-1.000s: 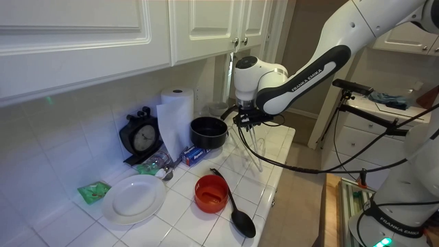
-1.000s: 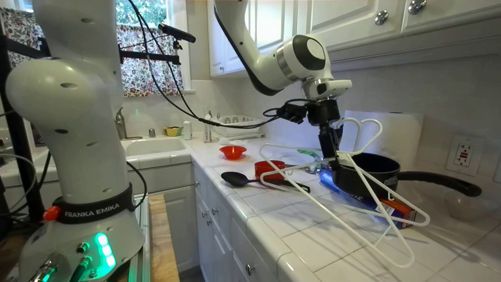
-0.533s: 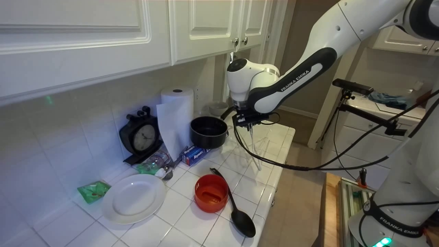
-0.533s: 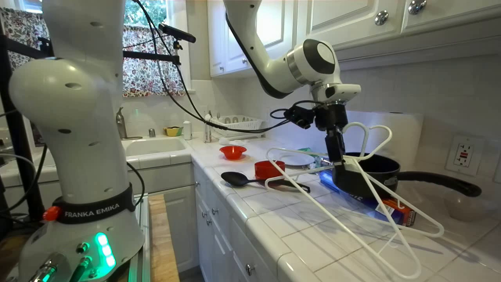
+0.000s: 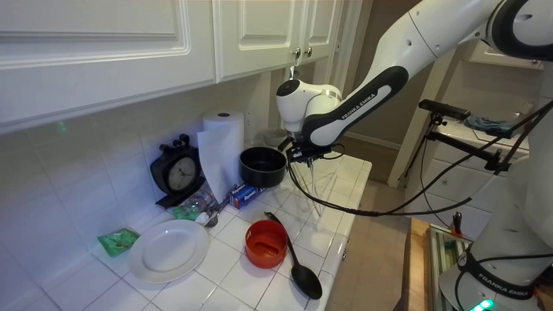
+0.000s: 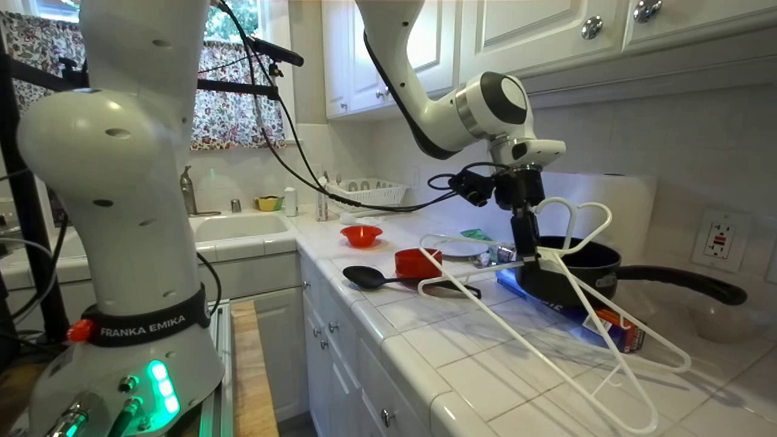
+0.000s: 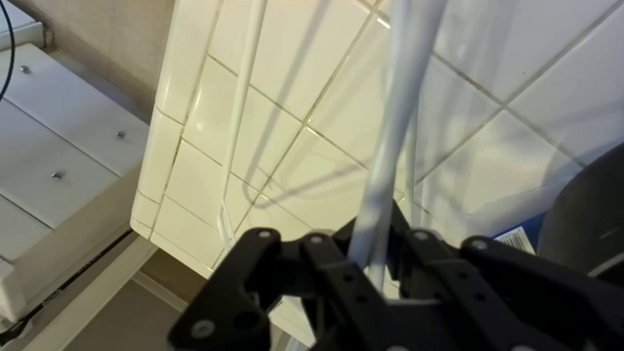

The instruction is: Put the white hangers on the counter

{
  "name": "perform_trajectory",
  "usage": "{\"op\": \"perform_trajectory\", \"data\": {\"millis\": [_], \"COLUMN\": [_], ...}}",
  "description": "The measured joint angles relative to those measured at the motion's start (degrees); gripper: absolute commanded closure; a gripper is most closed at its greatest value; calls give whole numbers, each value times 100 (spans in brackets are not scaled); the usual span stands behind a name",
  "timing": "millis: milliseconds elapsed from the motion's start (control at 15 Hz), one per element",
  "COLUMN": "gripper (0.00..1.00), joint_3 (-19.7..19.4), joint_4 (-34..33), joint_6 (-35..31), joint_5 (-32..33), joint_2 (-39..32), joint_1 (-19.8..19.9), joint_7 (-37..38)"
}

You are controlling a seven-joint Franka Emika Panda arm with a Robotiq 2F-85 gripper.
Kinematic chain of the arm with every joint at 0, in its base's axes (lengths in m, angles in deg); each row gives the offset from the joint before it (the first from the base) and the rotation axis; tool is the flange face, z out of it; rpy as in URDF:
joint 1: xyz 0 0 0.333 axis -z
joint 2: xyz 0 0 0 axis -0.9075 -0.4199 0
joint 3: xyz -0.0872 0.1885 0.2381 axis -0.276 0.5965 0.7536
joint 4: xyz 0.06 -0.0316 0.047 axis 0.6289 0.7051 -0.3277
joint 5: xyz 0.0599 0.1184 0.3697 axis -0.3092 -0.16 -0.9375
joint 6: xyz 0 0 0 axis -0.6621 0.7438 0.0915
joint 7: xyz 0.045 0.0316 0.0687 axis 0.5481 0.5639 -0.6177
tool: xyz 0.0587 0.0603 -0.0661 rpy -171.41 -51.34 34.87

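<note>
- I think the job now is to set the white hangers [image 6: 551, 260] down on the worktop [image 6: 485, 388] and let go
- The hangers hang tilted from the tool [image 6: 530, 260], and in an exterior view their lowest corner is at about 5 o'clock from it
- I can't tell if that corner touches the tiles, but in the wrist view a wire and its shadow sit apart, so part of the bunch looks up in the air
- Go down slow and straight, so the low corner lands softly and does not skid
- The black pot [image 5: 262, 172] is near, at 9 o'clock from the tool in an exterior view, so watch that no wire catches its rim
- The edge of the worktop is at about 4 o'clock there, so don't go too far that way or the hangers may tip off
- Lay them clear of the red cup [image 5: 266, 244] at 7 o'clock and the black spoon [image 5: 306, 280] at 6 o'clock
- Once they lie flat, let go gently and lift toward 12 o'clock
- The tool is pinched tight, with hanger wires between its tips, and seems to touch nothing else
</note>
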Motion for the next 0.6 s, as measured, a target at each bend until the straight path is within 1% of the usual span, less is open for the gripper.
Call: {"op": "perform_trajectory", "data": {"millis": [67,133,267,467,600], "gripper": [92,68,65,44,32], "joint_3": [0,-2,-16,-35,-48], "joint_4": [-22,-37,-42,-55,-78], "joint_6": [2,2,8,11,11], "joint_5": [0,0,0,0,0], "joint_2": [-29,-51,-69,-76,-76], "joint_1": [-13,-29,-71,-113,-132], "joint_7": [0,-3,-4,-5,-5]}}
